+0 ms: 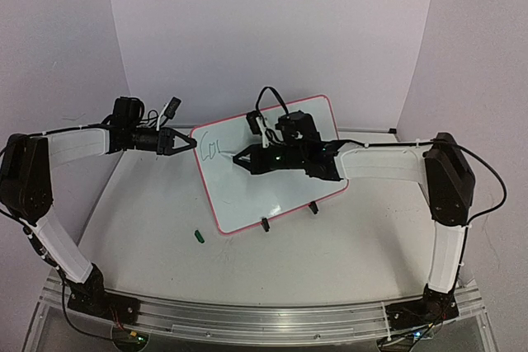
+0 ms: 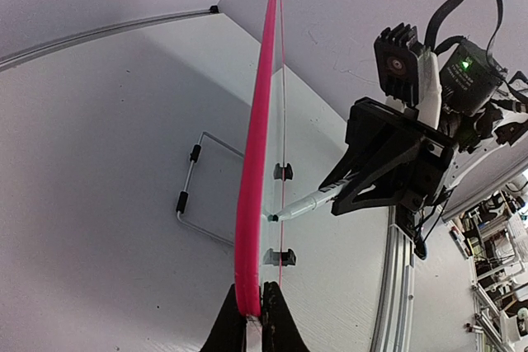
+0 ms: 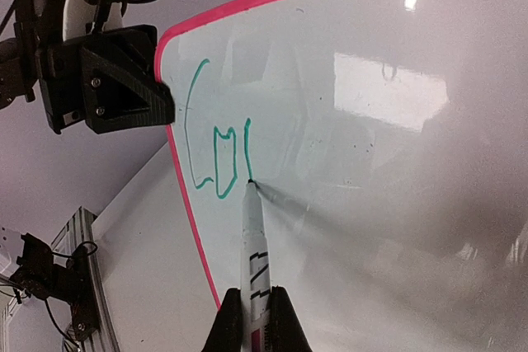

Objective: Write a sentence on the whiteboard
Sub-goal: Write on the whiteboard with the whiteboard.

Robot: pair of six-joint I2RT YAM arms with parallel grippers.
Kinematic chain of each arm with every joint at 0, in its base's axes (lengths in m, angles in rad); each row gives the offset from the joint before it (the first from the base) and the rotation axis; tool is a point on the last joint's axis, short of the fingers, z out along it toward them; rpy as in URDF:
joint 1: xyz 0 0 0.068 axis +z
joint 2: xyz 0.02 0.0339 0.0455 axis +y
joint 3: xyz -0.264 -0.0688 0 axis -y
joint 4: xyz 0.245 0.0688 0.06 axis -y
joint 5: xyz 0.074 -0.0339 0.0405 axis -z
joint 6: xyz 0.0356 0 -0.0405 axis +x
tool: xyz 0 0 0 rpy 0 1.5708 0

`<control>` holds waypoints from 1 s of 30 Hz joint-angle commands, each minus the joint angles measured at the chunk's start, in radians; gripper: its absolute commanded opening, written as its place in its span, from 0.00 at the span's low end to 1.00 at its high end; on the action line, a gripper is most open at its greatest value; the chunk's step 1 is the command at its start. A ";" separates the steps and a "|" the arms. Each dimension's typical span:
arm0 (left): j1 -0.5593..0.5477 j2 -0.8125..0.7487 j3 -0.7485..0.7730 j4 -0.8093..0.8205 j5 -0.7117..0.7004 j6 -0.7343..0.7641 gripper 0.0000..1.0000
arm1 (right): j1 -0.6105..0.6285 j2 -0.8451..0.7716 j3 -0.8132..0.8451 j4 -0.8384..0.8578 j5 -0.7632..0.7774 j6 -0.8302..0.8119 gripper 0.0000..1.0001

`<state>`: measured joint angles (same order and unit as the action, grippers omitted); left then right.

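The whiteboard (image 1: 272,195), white with a pink frame, stands tilted on two black clip feet. My left gripper (image 1: 186,144) is shut on its left edge; the left wrist view shows the pink frame (image 2: 256,162) edge-on between the jaws. My right gripper (image 1: 243,158) is shut on a white marker (image 3: 254,261). The marker tip touches the board at the bottom of a green stroke. The sentence (image 3: 216,150) shows as green letters "Co" plus one vertical stroke near the board's top left corner, also seen in the top view (image 1: 212,149). The marker (image 2: 304,204) also shows in the left wrist view.
A small green marker cap (image 1: 198,236) lies on the table in front of the board's lower left corner. A wire stand (image 2: 191,195) shows behind the board. The aluminium rail (image 1: 247,317) runs along the near edge. Purple walls enclose the table.
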<state>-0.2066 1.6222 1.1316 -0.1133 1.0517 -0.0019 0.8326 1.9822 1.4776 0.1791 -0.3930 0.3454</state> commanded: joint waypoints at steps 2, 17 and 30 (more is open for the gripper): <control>-0.020 -0.025 0.010 -0.019 -0.002 0.071 0.00 | -0.007 -0.049 -0.026 -0.016 0.076 -0.001 0.00; -0.020 -0.028 0.010 -0.020 -0.002 0.071 0.00 | -0.015 -0.040 0.039 -0.017 0.119 -0.023 0.00; -0.020 -0.025 0.010 -0.021 -0.002 0.071 0.00 | -0.027 -0.016 0.075 -0.017 0.097 -0.027 0.00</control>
<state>-0.2066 1.6218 1.1316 -0.1131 1.0534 -0.0021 0.8211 1.9656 1.5124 0.1646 -0.3267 0.3248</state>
